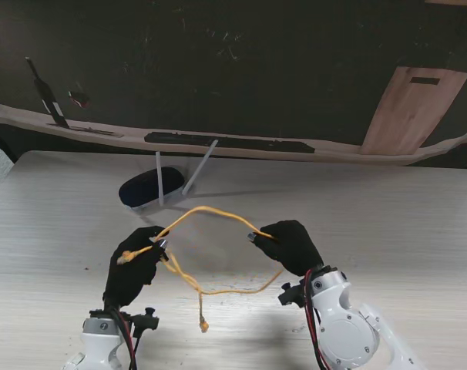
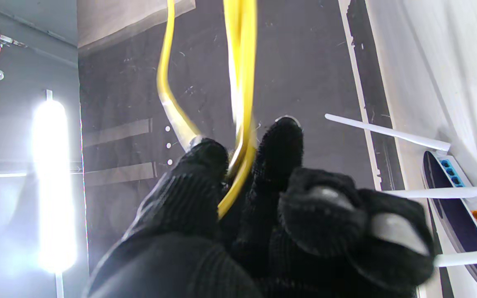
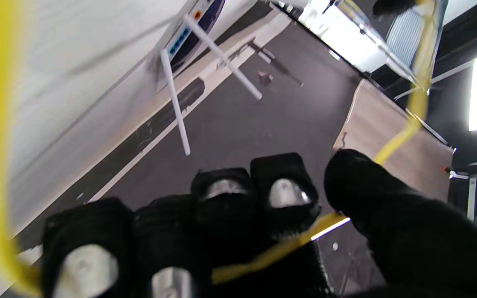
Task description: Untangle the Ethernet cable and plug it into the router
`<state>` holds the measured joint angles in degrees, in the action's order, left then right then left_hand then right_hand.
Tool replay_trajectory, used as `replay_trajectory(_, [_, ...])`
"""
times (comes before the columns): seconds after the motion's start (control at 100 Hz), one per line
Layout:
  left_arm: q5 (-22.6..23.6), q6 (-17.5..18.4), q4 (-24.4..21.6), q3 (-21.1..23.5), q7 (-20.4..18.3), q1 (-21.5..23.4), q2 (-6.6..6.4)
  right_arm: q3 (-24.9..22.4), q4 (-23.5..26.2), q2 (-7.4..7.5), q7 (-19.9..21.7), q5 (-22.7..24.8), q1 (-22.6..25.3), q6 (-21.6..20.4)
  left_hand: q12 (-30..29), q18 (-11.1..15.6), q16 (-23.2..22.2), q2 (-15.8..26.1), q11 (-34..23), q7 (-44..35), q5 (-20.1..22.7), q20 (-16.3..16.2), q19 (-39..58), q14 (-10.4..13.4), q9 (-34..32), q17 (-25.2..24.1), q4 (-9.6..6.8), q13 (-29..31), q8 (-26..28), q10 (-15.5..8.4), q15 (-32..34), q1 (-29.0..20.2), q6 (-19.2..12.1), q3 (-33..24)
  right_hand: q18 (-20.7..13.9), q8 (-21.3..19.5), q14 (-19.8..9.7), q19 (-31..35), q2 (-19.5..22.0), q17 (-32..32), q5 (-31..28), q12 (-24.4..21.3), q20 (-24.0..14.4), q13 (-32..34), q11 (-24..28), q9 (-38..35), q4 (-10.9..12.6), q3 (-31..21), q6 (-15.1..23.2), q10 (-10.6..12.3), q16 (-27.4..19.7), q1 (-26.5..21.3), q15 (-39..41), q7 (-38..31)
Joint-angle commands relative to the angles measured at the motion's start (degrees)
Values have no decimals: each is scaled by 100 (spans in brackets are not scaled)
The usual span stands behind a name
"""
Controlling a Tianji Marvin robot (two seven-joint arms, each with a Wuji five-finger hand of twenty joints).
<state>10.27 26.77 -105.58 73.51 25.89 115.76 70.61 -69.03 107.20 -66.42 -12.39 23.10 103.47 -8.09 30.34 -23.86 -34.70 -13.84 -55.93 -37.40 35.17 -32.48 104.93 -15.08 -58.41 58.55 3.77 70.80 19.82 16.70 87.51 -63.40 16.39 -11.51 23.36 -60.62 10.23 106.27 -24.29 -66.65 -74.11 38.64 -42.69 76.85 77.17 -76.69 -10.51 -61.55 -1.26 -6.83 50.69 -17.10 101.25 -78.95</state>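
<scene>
Left robot hand (image 1: 135, 266) grips Ethernet cable (image 1: 218, 214) | right robot hand (image 1: 290, 243) grips it | router (image 1: 145, 189) beyond

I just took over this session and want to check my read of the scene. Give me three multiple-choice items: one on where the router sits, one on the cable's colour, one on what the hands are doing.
1. Where is the router?
A. On the table, farther from me than both hands
B. On the table's right edge
C. Held in the right hand

2. What colour is the Ethernet cable?
A. Blue
B. Yellow
C. White

3. What are the left hand and right hand doing?
A. Both open
B. Only the left holds the cable
C. Each is shut on the cable

Answers:
1 A: the stand view shows the router lying on the table beyond the hands, antennas up.
2 B: every view shows it yellow.
3 C: the cable arcs between the two fists, and both wrist views show fingers closed on it.
</scene>
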Motion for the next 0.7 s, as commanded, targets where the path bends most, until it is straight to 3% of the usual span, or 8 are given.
replay_trajectory(0.0, [56, -78, -5, -17, 54, 20, 24, -101, 1, -37, -129, 62, 44, -47, 89, 59, -173, -109, -151, -434, 188, 66, 1080, -479, -136, 257, -85, 175, 29, 44, 603, -155, -132, -29, 193, -67, -605, 1357, 235, -84, -363, 190, -106, -193, 1034, -676, 155, 71, -133, -964, 147, 187, 194, -260])
replay_trajectory(0.11, [440, -203, 24, 12, 307, 26, 43, -273, -38, -85, -424, 228, 82, -99, 160, 50, -185, -180, -313, -1591, 35, 99, 1078, -491, -195, 256, -109, 176, 235, -37, 582, -261, -261, -125, 170, -52, -626, 1370, 293, -87, -363, 188, -118, -192, 1055, -674, 164, 120, -116, -959, 161, 198, 199, -270])
replay_trajectory(0.31, [946, -392, 94, 8, 690, -8, 71, -527, 43, -50, -208, 45, 226, -419, 227, -112, -59, -237, -385, -1837, -49, 154, 921, -593, -160, 167, -108, 172, 271, -102, 241, -229, -304, -236, 230, 14, -546, 1344, 206, -79, -353, 140, -126, -194, 997, -674, 181, 169, -151, -1047, 163, 120, 182, -187])
replay_trajectory(0.35, [945, -349, 108, 3, 693, -18, 73, -529, 41, -40, -187, 85, 230, -454, 184, -360, 124, -260, -225, -1794, -84, 73, 539, -815, -55, -287, -100, 138, 247, -69, -294, -217, -338, -297, 234, 16, -555, 1346, 189, -79, -353, 137, -129, -193, 996, -674, 183, 166, -151, -1051, 164, 114, 184, -186])
replay_trajectory(0.41, [1074, -342, 141, -11, 801, -42, 82, -523, 46, -19, -136, 167, 237, -490, 33, -727, -30, -384, 225, -1537, -202, -877, -677, -1197, 265, -1404, -57, -617, 233, 15, -1317, -35, -395, -553, 234, 28, -557, 1343, 154, -80, -347, 133, -133, -194, 997, -674, 187, 159, -156, -1052, 163, 98, 184, -166])
replay_trajectory(0.49, [1419, -378, 221, 11, 1027, -66, 84, -493, 30, -4, -151, 331, 216, -538, -158, -741, -117, -491, 1016, -726, -471, -1249, -2353, -1503, 1037, -3233, 23, -2152, 209, 89, -2843, 720, -387, -1152, 233, 41, -562, 1340, 124, -80, -346, 130, -135, -194, 998, -674, 195, 152, -159, -1052, 164, 81, 185, -143])
replay_trajectory(0.56, [1534, -294, 232, 98, 1066, -24, 77, -480, 9, 2, -206, 484, 190, -573, -419, -314, 154, -310, 1800, 116, -797, -828, -3470, -1337, 2018, -4918, -135, -3690, 184, 71, -4185, 1664, -381, -1836, 228, 49, -569, 1340, 97, -81, -344, 126, -137, -193, 996, -673, 203, 145, -157, -1055, 164, 66, 185, -128])
replay_trajectory(0.69, [1675, -55, 227, 279, 1082, 93, 66, -510, 25, 21, -229, 677, 177, -663, -760, 202, 563, -461, 2522, 675, -977, 28, -4522, -953, 2954, -5892, -160, -4890, 7, 21, -5310, 2335, -506, -1948, 224, 65, -562, 1337, 108, -81, -341, 116, -137, -193, 980, -672, 213, 152, -155, -1068, 163, 45, 183, -96])
